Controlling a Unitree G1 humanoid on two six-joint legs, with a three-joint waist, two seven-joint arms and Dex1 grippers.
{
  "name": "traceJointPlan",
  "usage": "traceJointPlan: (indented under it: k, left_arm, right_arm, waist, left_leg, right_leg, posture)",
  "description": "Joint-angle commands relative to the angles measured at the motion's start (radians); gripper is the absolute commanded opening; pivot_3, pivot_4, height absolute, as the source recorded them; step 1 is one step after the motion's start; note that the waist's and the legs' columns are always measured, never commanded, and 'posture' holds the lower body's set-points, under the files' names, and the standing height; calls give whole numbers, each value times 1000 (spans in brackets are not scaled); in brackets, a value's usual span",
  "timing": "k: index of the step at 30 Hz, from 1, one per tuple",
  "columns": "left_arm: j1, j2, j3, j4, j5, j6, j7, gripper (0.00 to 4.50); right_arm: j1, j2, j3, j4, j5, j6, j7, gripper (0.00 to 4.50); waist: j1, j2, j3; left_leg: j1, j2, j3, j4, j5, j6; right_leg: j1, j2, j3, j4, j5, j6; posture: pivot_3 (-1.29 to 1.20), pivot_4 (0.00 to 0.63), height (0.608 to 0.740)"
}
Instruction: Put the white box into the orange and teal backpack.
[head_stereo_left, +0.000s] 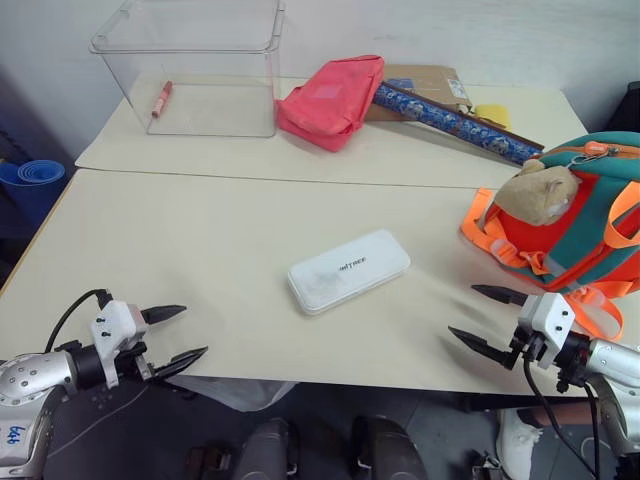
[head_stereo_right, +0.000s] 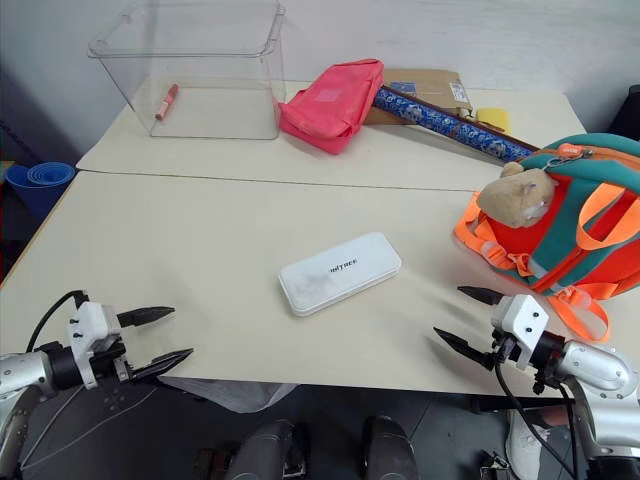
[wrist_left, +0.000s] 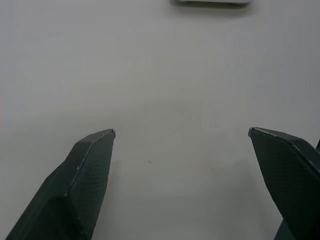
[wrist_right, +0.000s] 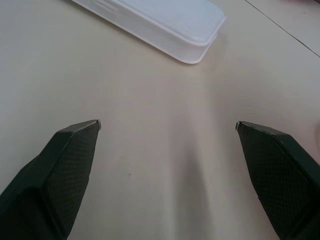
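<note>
Box flat on the tabletop, both hands wide open and empty

White box (head_stereo_left: 349, 271) lies flat near the middle of the matte cream tabletop (head_stereo_left: 200, 250). It is a smooth, hard-looking case with rounded corners and small grey lettering on its lid. Its long axis runs diagonally: one end points toward the near left, the other toward the far right, roughly at the orange and teal backpack (head_stereo_left: 580, 235).

That backpack sits at the tabletop's right edge, a soft fabric bag with an orange front panel, teal sides, orange webbing straps and a tan plush animal (head_stereo_left: 538, 192) on its front.

Left hand (head_stereo_left: 178, 338) hovers over the near left corner, its two tapered black fingers spread wide, gripping nothing. Right hand (head_stereo_left: 488, 320) hovers at the near right, just in front of the backpack's straps, equally spread and empty.

Farther back stand a clear plastic bin (head_stereo_left: 195, 65), a flat pink-red pouch (head_stereo_left: 330, 100) and a blue patterned roll (head_stereo_left: 455, 122).
</note>
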Motion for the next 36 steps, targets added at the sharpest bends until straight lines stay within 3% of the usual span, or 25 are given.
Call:
traceJointPlan:
  k: [1, 3, 4, 7, 17, 19, 28, 36]
  left_arm:
    - [-14, -14, 27, -17, -30, 23, 23, 4500]
    - [-46, -18, 35, -39, -71, 77, 42, 4500]
    - [-59, -9, 33, -59, -96, 121, 39, 4500]
    - [-103, 6, -1, -129, -111, 238, 85, 3868]
    - [-279, -127, -274, -299, -34, 446, 289, 670]
    - [-313, -149, -315, -281, -6, 448, 309, 25]
    - [-394, -197, -410, -236, 38, 469, 317, 25]
    - [-449, -234, -431, -166, 78, 408, 291, 25]
  right_arm:
    - [3, -13, -14, -8, 18, -6, 19, 4449]
    - [-26, 1, -16, -32, 49, 41, -2, 4449]
    - [-48, 2, -15, -38, 54, 65, -17, 4289]
    - [-162, -18, 29, -3, -20, 118, -66, 3495]
    - [-556, 104, 238, 282, -237, 100, -184, 34]
    - [-601, 135, 264, 334, -265, 78, -203, 0]
    - [-644, 174, 310, 378, -271, 85, -162, 0]
    - [-412, 71, 274, 7, -111, 268, 2, 0]
  waist:
    - [0, 0, 0]
    - [0, 0, 0]
    - [0, 0, 0]
    - [-4, 0, 0]
    - [-5, 0, 0]
    - [-4, 0, 0]
    - [-4, 0, 0]
    - [3, 0, 0]
  left_leg:
    - [0, 0, 0, 0, 0, 0]
    - [0, 0, 0, 0, 1, 1]
    - [0, 0, 0, 0, 1, 1]
    - [0, 0, 0, 2, 0, 0]
    - [0, 0, 1, 2, 4, 2]
    - [-1, 0, 1, 3, 4, 3]
    - [-2, 0, 1, 3, 5, 3]
    - [-2, 0, 0, 4, 5, 3]
  right_leg:
    - [0, 0, 0, 0, 0, 0]
    - [0, 0, 0, 0, 0, 0]
    - [0, 0, 0, 1, 0, 0]
    - [0, 0, 1, 2, 0, 0]
    - [-1, 2, 0, 5, 0, 0]
    - [0, 3, 0, 5, 0, 0]
    - [0, 3, 0, 6, 0, 0]
    - [1, 3, -1, 5, 0, 0]
  posture:
    - [0, 150, 740]
    - [0, 150, 740]
    - [0, 150, 740]
    - [0, 150, 740]
    - [0, 150, 740]
    - [0, 150, 740]
    - [0, 150, 740]
    - [0, 150, 740]
